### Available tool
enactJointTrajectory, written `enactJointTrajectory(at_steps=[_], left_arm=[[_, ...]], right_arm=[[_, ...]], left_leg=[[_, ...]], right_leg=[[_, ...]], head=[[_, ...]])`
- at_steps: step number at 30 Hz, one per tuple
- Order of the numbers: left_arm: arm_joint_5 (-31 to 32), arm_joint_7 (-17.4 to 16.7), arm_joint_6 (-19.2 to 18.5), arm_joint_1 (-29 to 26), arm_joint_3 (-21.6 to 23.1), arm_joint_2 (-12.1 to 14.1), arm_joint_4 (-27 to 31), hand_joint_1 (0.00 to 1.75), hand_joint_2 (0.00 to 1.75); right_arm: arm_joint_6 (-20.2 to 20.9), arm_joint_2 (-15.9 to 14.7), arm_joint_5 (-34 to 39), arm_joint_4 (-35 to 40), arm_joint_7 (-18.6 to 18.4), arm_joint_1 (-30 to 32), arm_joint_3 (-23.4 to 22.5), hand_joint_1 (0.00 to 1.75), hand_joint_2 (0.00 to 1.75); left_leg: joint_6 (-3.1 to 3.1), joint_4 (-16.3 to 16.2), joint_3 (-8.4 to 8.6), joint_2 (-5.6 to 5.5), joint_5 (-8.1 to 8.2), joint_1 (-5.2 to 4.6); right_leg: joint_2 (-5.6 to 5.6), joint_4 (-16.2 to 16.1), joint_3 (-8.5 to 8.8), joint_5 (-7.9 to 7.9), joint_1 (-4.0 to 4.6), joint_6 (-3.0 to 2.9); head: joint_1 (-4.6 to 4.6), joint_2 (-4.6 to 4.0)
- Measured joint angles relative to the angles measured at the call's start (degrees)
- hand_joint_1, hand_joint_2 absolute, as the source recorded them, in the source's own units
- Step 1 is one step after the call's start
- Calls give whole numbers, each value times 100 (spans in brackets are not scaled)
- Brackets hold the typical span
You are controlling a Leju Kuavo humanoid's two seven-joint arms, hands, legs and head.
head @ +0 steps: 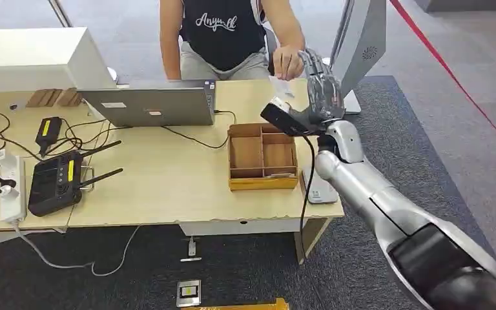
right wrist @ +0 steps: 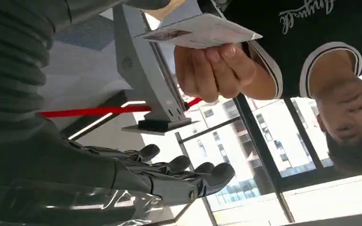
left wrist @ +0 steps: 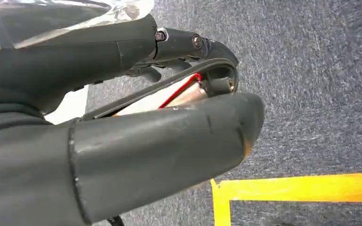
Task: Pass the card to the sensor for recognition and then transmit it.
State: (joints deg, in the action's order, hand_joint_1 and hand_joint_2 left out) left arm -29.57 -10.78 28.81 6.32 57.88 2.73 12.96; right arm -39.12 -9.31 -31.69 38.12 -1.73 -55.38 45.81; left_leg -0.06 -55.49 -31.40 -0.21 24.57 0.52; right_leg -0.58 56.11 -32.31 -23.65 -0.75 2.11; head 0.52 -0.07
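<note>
Dark fingers (right wrist: 188,176) of the right hand (head: 323,90) lie stretched out side by side with the thumb set apart, and they close on nothing. That hand is raised past the far right corner of the tabletop (head: 161,187), right beside the person's hand (head: 287,63). The card (right wrist: 200,32) sits pinched in the person's hand, at its edge; the robot's fingers do not touch it. I judge the card light, thin and fairly stiff, with a smooth face that could slip, so a pinch across one free edge, thumb on one face and fingers on the other, looks the safest hold. From the wrist camera it hangs level, its printed face partly showing.

Nearer, on the right part of the tabletop, stands a brown divided box (head: 262,157), with a grey flat device (head: 320,187) just right of it, perhaps the sensor. The left hand (left wrist: 122,141) hangs over blue carpet (left wrist: 320,84) with fingers curled in, seemingly holding nothing.
</note>
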Motion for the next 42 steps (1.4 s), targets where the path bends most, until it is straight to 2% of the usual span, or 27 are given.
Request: enactJointTrajectory(at_steps=[7, 14, 15, 16, 17, 18, 42], left_arm=[[31, 18, 0, -2, 85, 13, -2, 0, 0], [37, 35, -9, -6, 142, 33, -11, 0, 0], [37, 35, -9, -6, 144, 33, -11, 0, 0], [37, 35, -9, -6, 151, 33, -13, 0, 0], [37, 35, -9, -6, 155, 33, -13, 0, 0], [37, 42, -7, -5, 168, 33, -15, 0, 0], [24, 98, 20, -4, 243, 18, -15, 0, 0]], right_arm=[[-29, -48, -1176, -138, -569, -11, 13, 0, 175], [-31, -195, -1268, -225, -647, -3, -186, 0, 175], [-31, -199, -1268, -232, -647, -2, -201, 16, 175], [-31, -212, -1259, -243, -647, 0, -236, 155, 175], [-31, -216, -1250, -256, -647, 0, -253, 169, 175], [-31, -223, -1237, -265, -632, 5, -302, 175, 175], [-31, -175, -1152, -265, -459, 74, -618, 175, 175]], left_leg=[[0, -1, 1, 0, 0, 0], [1, -2, 0, 1, 0, -2], [1, -2, 0, 1, 1, -3], [1, -2, 1, 1, 1, -3], [1, -2, 1, 1, 1, -3], [1, -2, 1, 2, 1, -3], [1, -2, 0, 2, 1, -2]], right_leg=[[0, -1, -2, 0, 0, 0], [1, -2, -1, 1, -2, 1], [1, -2, -1, 1, -2, 1], [1, -2, -1, 1, -2, 1], [1, -2, -1, 1, -2, 1], [1, -2, -2, 1, -2, 1], [2, -1, -3, 1, -1, 0]], head=[[0, 0], [0, 0], [0, 0], [0, 0], [0, 0], [0, 0], [0, 0]])
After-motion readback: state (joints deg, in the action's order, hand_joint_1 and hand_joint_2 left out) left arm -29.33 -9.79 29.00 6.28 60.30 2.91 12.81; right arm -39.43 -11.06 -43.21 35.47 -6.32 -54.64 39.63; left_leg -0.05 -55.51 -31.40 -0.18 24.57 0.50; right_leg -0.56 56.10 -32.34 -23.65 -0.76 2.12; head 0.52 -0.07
